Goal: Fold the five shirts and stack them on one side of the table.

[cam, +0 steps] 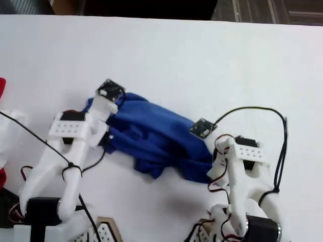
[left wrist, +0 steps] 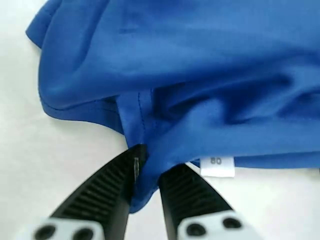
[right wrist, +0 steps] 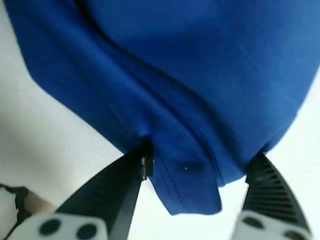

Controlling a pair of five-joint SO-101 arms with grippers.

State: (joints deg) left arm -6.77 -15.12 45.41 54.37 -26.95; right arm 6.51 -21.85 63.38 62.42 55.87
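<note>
We find the crumpled blue fabric shirt [cam: 156, 138] lying mid-frame on the white table [cam: 202, 60], long axis running upper left to lower right, our left gripper [left wrist: 151, 165] pinching its upper-left hem and our right gripper [right wrist: 200, 157] spread wide astride the lower-right edge.

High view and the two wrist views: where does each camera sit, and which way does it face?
High view: fixed above, looking down on the white table; both arms flank the blue shirt.
Left wrist view: on that wrist, facing along its fingers, shut on a shirt edge.
Right wrist view: likewise; fingers open around cloth.
All share the shirt.
</note>
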